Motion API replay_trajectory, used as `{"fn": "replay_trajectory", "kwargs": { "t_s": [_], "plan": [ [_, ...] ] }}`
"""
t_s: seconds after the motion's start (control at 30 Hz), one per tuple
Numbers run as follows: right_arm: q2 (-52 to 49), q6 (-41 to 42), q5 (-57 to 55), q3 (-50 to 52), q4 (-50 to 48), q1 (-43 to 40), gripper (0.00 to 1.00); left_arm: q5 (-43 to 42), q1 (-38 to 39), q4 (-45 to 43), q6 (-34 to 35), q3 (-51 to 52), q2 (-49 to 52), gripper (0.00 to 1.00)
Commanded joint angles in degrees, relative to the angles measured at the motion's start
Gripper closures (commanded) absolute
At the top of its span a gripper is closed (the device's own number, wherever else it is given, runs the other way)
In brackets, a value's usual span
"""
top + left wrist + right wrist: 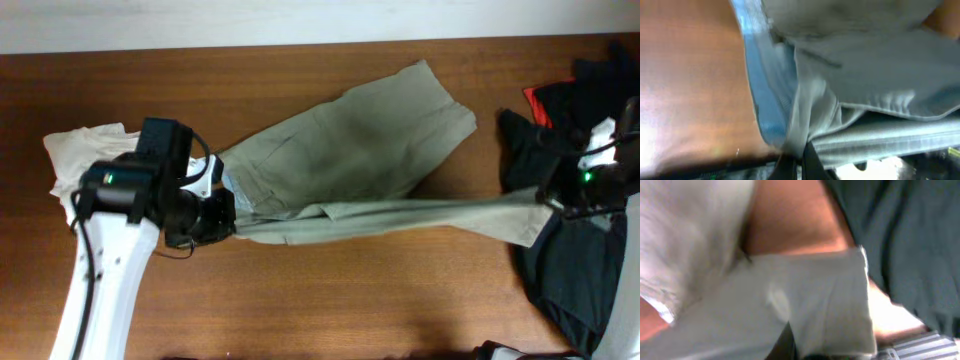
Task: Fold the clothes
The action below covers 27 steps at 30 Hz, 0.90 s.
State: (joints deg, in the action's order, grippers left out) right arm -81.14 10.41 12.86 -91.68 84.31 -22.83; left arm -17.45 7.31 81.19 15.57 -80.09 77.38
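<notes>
The khaki-beige trousers (350, 150) lie across the middle of the table, one leg folded up to the back, the other leg stretched to the right. My left gripper (225, 212) is shut on the waistband end, where the pale blue lining (765, 100) shows in the left wrist view. My right gripper (560, 205) is shut on the hem of the stretched leg (810, 305), held taut over the dark garment pile. The trousers fill both wrist views, (870, 75) being the khaki cloth.
A white tee (75, 150) lies at the left behind my left arm. A black-and-red garment pile (575, 260) covers the right side of the table, also showing in the right wrist view (900, 245). Bare wood (330, 290) lies in front.
</notes>
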Motion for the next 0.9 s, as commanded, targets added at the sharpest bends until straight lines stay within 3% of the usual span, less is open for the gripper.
{"fn": "replay_trajectory", "kwargs": {
  "t_s": [0.0, 0.07, 0.2, 0.4, 0.57, 0.6, 0.63, 0.67, 0.7, 0.73, 0.77, 0.83, 0.87],
  "plan": [
    [-2.32, -0.57, -2.93, -0.74, -14.16, 0.63, 0.96, 15.02, -2.21, -10.03, 6.12, 3.56, -0.61, 1.0],
    [-6.75, -0.57, -2.95, -0.74, -24.65, 6.6, 0.96, 22.84, -2.23, -19.67, 13.38, 7.08, 4.02, 1.0],
    [-15.8, -0.57, -2.97, -0.74, -35.3, 12.33, 0.96, 24.22, -4.61, -26.53, 19.63, 7.21, 12.04, 1.0],
    [-29.49, -0.55, -2.21, -0.74, -49.07, 16.04, 0.96, 24.81, -6.1, -37.79, 19.8, 7.21, 22.47, 1.0],
    [-31.93, -0.57, -1.25, -0.74, -63.43, 19.89, 0.95, 25.0, -6.1, -43.78, 19.82, 7.21, 27.54, 1.0],
    [-32.59, -0.57, -1.27, -0.74, -66.03, 21.07, 0.87, 25.03, -6.1, -44.52, 19.82, 7.21, 27.87, 1.0],
    [-33.22, -0.57, -1.49, -0.74, -67.12, 21.79, 0.64, 25.49, -6.1, -44.7, 19.82, 7.21, 27.89, 1.0],
    [-33.73, -0.57, -1.62, -0.74, -67.45, 22.14, 0.32, 26.4, -6.1, -44.72, 19.8, 7.21, 27.89, 0.98],
    [-33.99, -0.57, -2.38, -0.74, -66.45, 22.01, 0.02, 26.97, -6.14, -44.74, 19.78, 7.21, 27.89, 0.78],
    [-33.88, -0.59, -2.54, -0.79, -63.36, 21.11, 0.01, 26.93, -6.47, -45.0, 19.78, 7.19, 27.87, 0.41],
    [-33.75, -0.72, -2.54, -0.79, -60.46, 20.22, 0.01, 26.67, -6.84, -45.22, 19.8, 7.19, 27.87, 0.2],
    [-33.7, -0.76, -2.21, -0.79, -52.61, 18.18, 0.01, 25.33, -7.23, -45.18, 19.54, 7.19, 27.87, 0.01],
    [-33.7, -1.18, -1.44, -0.79, -48.68, 17.57, 0.01, 22.82, -7.37, -45.2, 18.95, 6.95, 27.82, 0.01]
  ]
}}
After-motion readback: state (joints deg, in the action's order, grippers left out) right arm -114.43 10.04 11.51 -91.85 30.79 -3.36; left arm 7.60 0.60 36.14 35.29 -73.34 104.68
